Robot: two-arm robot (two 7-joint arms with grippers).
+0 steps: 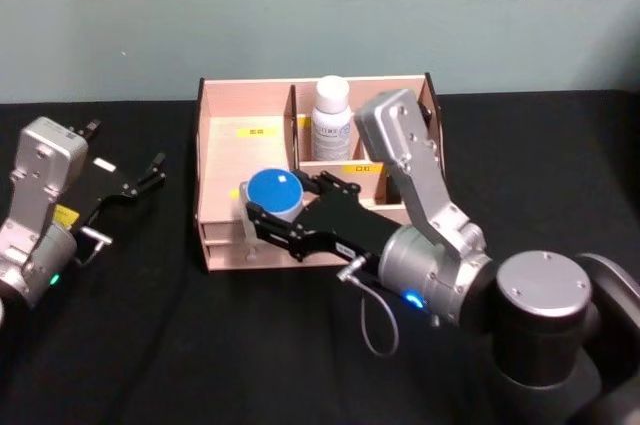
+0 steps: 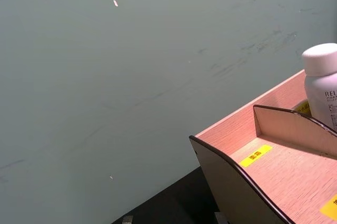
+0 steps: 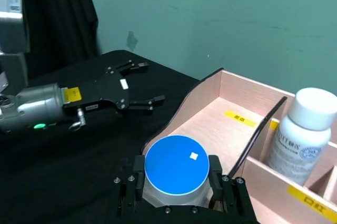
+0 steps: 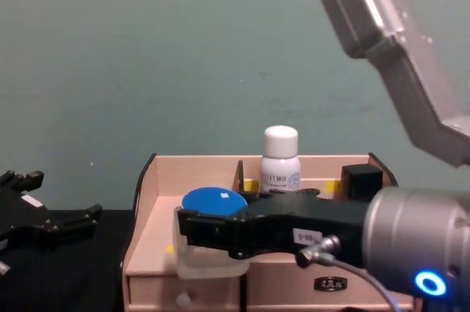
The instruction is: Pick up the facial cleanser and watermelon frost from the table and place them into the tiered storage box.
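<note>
a: the left gripper (image 1: 128,177)?
b: fingers spread, holding nothing, well left of the tiered storage box (image 1: 225,155).
a: and the right gripper (image 1: 268,215)?
b: pinching the watermelon frost (image 1: 274,192) over the box's left front compartment; the facial cleanser (image 1: 331,118) stands behind it.

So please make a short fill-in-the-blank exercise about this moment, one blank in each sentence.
1. The right tool grips the jar with the ____ lid.
2. The facial cleanser stands ____ the tiered storage box.
3. The left tool is open over the ____ tablecloth.

Missing words: blue; inside; black
</note>
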